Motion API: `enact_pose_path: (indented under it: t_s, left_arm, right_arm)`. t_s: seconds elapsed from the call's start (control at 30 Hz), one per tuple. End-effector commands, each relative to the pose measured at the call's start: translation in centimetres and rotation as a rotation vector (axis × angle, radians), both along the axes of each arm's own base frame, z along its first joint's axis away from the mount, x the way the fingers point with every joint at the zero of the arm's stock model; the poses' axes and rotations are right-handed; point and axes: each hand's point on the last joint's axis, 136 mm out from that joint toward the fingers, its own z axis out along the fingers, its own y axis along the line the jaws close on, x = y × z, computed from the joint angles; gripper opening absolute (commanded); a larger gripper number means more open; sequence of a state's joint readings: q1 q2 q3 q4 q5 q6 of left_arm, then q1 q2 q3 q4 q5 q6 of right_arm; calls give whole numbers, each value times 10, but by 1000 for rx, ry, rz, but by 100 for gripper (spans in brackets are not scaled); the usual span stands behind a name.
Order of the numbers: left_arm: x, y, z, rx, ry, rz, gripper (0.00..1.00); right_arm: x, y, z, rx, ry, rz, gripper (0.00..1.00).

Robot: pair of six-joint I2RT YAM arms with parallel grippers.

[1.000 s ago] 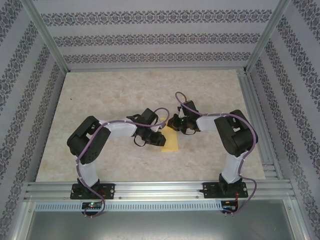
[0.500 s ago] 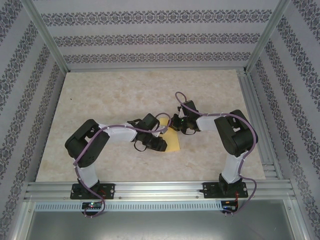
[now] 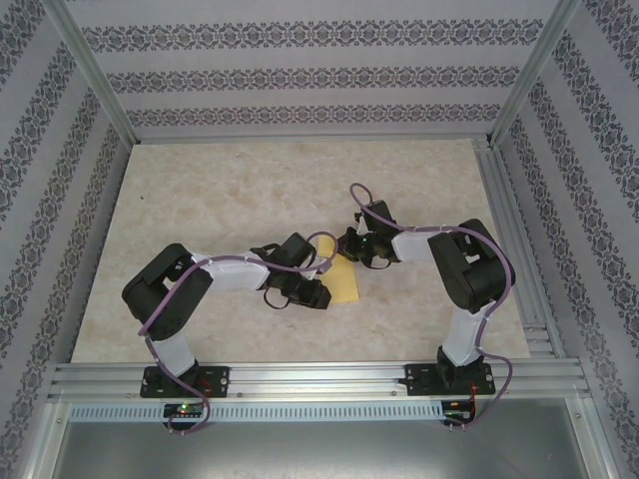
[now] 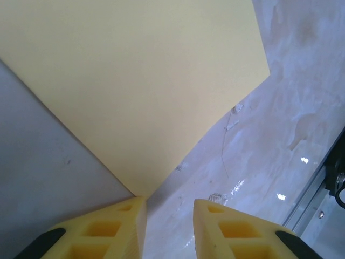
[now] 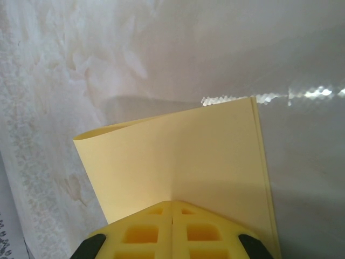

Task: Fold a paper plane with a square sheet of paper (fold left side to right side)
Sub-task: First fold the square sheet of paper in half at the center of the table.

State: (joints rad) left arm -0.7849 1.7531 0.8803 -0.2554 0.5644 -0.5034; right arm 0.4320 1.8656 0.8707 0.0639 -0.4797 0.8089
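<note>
The square sheet of paper (image 5: 183, 162) is pressed down under the closed right hand (image 5: 171, 208), doubled over, mid-tabletop (image 3: 250, 190). The left hand (image 4: 170, 208), narrowly parted and empty, sits at its corner. The side-to-side fold looks made, and pressing the rounded bend flat probably comes next.

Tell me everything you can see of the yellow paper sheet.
The square sheet of paper is thin, matte and yellow-orange. It is folded into two layers, with a loose rounded fold on one side and the free edges aligned opposite. It lies on the table. The shut right pincer meets one edge; a corner reaches the open left pincer.
</note>
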Motion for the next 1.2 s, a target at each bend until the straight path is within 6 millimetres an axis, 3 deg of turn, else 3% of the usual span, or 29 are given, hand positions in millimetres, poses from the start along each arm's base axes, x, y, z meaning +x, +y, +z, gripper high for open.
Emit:
enact_pose_path:
  t_s: [0.0, 0.17, 0.23, 0.4, 0.67, 1.03, 1.17]
  left_arm:
    - [-6, -5, 22, -25, -8, -11, 31]
    - [16, -11, 56, -69, -83, 9, 29]
    - [21, -15, 60, -64, -98, -2, 29]
    - [26, -22, 40, -43, -67, -20, 28]
    - [14, -17, 7, -19, 6, -16, 27]
    - [-8, 0, -10, 12, 54, -4, 28]
    - [-9, -2, -1, -20, 48, -1, 28]
  right_arm:
    - [-19, -32, -45, -180, 104, -47, 5]
    - [-18, -32, -44, -177, 100, -47, 5]
    - [-19, -32, -44, -178, 100, -46, 5]
    - [-19, -32, -45, -177, 103, -47, 5]
    - [-19, -31, -43, -173, 99, -45, 5]
    - [-19, -30, -42, -175, 104, -39, 5]
    - [-20, -30, -43, -174, 106, -37, 5]
